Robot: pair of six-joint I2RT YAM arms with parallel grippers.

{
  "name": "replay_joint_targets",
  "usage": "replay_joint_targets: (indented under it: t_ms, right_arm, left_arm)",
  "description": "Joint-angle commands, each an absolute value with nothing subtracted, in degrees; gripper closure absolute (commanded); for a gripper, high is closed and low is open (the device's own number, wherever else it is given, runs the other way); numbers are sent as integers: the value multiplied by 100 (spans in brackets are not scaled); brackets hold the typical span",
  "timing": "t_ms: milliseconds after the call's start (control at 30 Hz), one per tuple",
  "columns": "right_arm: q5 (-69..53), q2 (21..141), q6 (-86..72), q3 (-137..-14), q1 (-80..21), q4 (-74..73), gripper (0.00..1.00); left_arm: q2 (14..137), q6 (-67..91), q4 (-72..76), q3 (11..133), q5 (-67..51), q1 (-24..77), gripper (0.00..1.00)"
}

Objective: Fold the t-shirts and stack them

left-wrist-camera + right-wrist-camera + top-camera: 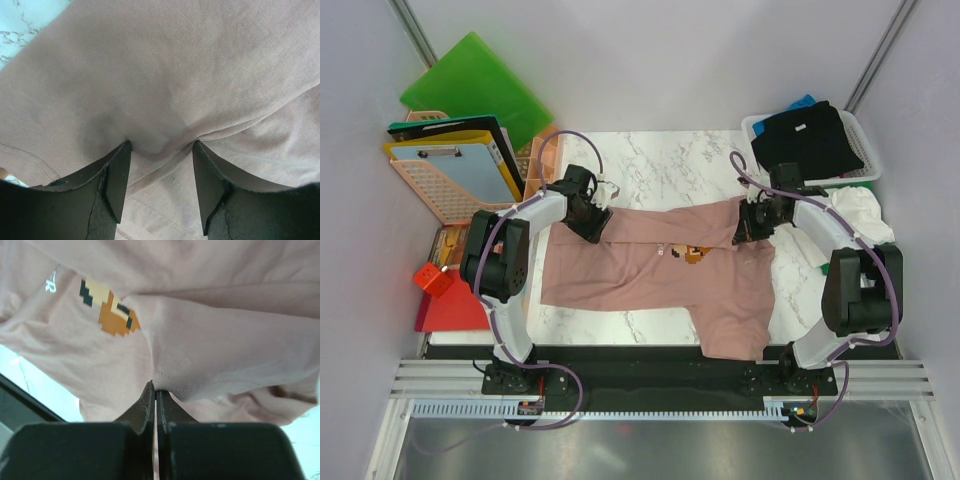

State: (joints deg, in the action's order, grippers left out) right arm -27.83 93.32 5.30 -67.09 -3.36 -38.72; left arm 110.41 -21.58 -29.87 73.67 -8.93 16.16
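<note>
A dusty pink t-shirt (650, 270) with a small pixel chest print (695, 255) lies spread across the white marble table, one sleeve hanging over the near edge. My left gripper (592, 222) is open at the shirt's left far edge, its fingers (117, 180) pressed down on the pink cloth (160, 75) with a fold of it between them. My right gripper (752, 226) is shut on a hemmed edge of the pink shirt (210, 355) at its right far side. The print (110, 307) shows in the right wrist view.
A white basket (865, 150) at the back right holds black cloth (810, 135) and a bit of blue. White cloth (855, 215) lies by the right arm. At the back left are a green folder (480, 85), clipboards in a peach basket (450, 170), and red items (445, 295).
</note>
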Motion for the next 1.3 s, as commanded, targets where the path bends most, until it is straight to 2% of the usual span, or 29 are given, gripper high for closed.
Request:
replay_joint_targets:
  t_ms: [0, 367, 433, 467, 500, 600, 700, 1267]
  right_arm:
    - [-3155, 9124, 676, -6487, -360, -4227, 100]
    - [-3243, 8526, 686, -6135, -378, -4430, 100]
    - [-3243, 8473, 729, -6117, -378, -4482, 96]
    - [-3208, 8438, 764, -6108, -387, -4543, 89]
    - [-3191, 8438, 817, -6108, -387, -4570, 64]
    - [-3041, 8429, 914, -6091, -387, -4658, 40]
    - [-2927, 8411, 975, -6064, -387, -4667, 36]
    - [-1934, 8674, 1143, -6047, -167, -4544, 35]
  left_arm:
    - [11285, -2320, -3393, 7224, -730, 1608, 41]
    - [11206, -2347, -3437, 7207, -659, 1617, 41]
    - [11197, -2347, -3436, 7207, -659, 1608, 41]
    - [11206, -2347, -3445, 7207, -659, 1617, 41]
    - [11206, -2347, -3454, 7207, -659, 1608, 41]
    - [11215, -2347, -3472, 7207, -659, 1626, 41]
    - [11206, -2347, -3472, 7198, -659, 1635, 41]
    - [11276, -2435, -3463, 7154, -641, 1635, 41]
